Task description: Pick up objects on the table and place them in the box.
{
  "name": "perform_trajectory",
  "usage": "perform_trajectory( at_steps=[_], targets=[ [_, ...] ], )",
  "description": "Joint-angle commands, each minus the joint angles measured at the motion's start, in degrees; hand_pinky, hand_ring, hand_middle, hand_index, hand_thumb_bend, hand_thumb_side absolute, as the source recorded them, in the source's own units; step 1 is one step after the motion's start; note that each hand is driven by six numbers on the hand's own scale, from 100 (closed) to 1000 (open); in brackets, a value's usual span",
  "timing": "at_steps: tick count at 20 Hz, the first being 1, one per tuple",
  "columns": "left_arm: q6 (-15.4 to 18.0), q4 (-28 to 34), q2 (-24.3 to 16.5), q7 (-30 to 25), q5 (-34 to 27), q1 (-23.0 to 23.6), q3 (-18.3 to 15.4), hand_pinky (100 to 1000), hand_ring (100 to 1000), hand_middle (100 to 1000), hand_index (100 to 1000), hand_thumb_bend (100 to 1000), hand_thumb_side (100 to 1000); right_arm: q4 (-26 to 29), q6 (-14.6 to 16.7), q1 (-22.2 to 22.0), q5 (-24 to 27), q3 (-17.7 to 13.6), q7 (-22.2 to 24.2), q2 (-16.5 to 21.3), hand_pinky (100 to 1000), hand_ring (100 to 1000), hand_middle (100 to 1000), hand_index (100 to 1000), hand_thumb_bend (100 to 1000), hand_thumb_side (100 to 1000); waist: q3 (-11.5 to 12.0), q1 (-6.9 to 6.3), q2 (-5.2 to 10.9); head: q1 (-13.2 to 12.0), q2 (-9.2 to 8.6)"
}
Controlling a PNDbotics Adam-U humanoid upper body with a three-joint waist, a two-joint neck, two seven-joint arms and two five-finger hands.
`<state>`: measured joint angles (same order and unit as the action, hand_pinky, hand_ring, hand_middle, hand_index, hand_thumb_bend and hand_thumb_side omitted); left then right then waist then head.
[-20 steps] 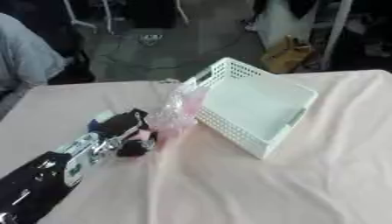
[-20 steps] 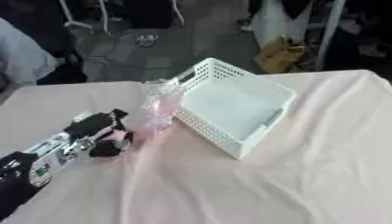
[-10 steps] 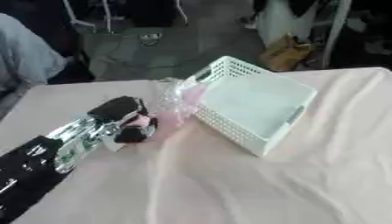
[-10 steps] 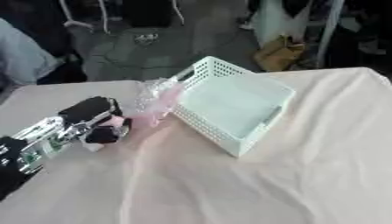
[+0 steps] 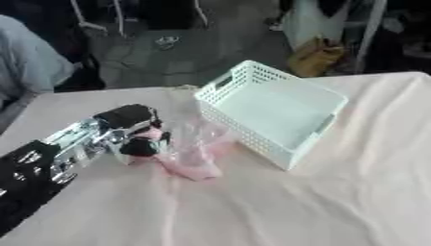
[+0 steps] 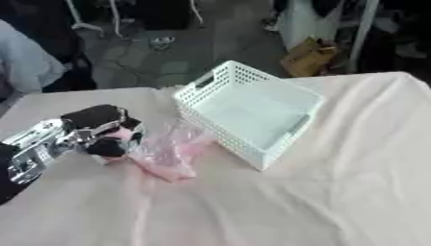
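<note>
Since a second ago the left robot hand [image 5: 134, 135] has travelled from the near left toward the basket, fingers curled round a clear pink plastic bag [image 5: 192, 153] that trails on the table [image 5: 336, 202], so the lift is under way. One bag, one empty white basket [image 5: 273, 111] just right of it.

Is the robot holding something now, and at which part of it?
The left hand has its fingers curled on the near end of a pink crinkled plastic bag, beside the white basket. No right hand shows.
</note>
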<state>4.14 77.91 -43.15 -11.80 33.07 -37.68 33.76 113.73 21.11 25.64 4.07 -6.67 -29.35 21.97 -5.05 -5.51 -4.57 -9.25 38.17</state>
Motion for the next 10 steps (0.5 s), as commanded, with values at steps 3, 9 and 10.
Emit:
perform_trajectory(
  at_steps=[3,9,10],
  targets=[
    [-1.66,5.98,-4.53,1.02,-0.35,-1.51,-2.92,100,100,100,100,100,628,0.86,-0.27,0.49,0.49,0.07,-0.08,1.48,850,934,843,845,100,755,0.26,-0.67,1.97,0.45,0.05],
    [-3.67,11.09,-4.58,1.99,1.77,-5.03,-4.80,100,100,100,100,100,646,0.86,-0.42,0.38,0.69,0.31,0.18,1.33,850,934,843,845,100,753,0.20,-0.65,2.06,0.94,-0.71],
    [-3.99,11.65,-4.47,2.05,2.28,-5.66,-5.13,100,100,100,100,100,646,0.86,-0.46,0.39,0.73,0.32,0.22,1.29,850,934,843,845,100,753,0.18,-0.66,2.06,1.14,-0.78]
  ],
)
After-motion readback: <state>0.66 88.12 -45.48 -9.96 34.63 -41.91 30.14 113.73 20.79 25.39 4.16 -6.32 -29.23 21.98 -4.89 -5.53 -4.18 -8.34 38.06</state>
